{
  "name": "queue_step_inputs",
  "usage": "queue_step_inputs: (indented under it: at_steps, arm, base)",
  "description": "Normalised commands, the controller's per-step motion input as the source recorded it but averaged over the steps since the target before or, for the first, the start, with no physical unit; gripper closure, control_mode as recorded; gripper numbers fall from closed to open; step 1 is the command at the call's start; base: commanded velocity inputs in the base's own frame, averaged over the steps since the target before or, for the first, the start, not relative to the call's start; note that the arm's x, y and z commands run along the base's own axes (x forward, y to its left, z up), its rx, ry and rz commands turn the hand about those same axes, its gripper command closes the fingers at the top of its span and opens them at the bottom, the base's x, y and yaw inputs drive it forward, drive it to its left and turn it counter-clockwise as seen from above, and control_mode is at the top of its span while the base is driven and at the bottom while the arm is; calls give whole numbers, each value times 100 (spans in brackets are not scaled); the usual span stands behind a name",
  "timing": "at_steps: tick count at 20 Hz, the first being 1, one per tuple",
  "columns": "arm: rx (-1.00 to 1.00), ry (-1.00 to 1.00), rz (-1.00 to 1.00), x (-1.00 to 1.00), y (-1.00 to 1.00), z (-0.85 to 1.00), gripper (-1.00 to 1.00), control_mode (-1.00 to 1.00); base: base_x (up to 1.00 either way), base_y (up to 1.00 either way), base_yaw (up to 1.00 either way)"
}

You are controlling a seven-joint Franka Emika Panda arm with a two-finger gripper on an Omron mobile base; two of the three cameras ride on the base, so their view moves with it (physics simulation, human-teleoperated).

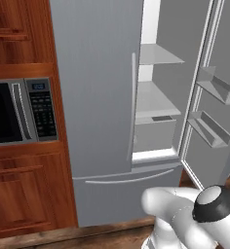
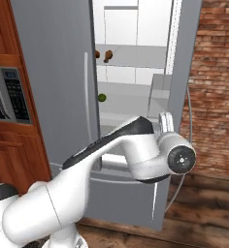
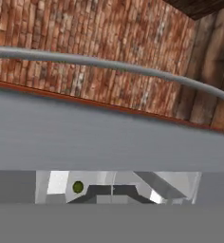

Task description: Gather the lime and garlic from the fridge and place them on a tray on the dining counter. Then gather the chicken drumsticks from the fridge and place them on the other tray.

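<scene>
The fridge (image 1: 95,97) stands with its left door shut and its right door (image 2: 183,72) swung open. Inside, the dark green lime (image 2: 102,97) rests on a middle glass shelf. Two reddish-brown chicken drumsticks (image 2: 108,54) lie on the shelf above it. My gripper (image 2: 165,120) is at the inner edge of the open door, below and right of the lime, and its fingers are hidden. In the hand view the lime (image 3: 78,187) shows through a narrow gap under the door's grey face (image 3: 109,137). The dining counter is out of view.
A microwave (image 1: 19,112) sits in wooden cabinets left of the fridge. A brick wall (image 2: 218,87) stands right of the open door. The door's slim curved handle (image 3: 114,64) crosses the hand view. Door bins (image 1: 212,127) line the open door's inside.
</scene>
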Motion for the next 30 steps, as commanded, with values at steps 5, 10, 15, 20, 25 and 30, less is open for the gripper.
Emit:
queue_step_inputs:
  at_steps: [5, 10, 15, 20, 25, 30]
  arm:
    - [-10, -5, 0, -100, 39, 83, 100, -100]
    - [-32, -45, 6, -67, 100, -15, 100, -100]
    - [-35, -31, 18, 0, 100, -5, 100, -100]
    - [-42, -25, 0, 0, 100, 32, 100, -100]
    - [-51, -29, -6, 16, 100, 1, 100, -100]
    - [-46, -21, -2, 8, 100, 0, 100, -100]
  base:
    - [0, 0, 0]
    - [0, 0, 0]
    - [0, 0, 0]
    - [0, 0, 0]
    - [0, 0, 0]
    - [0, 0, 0]
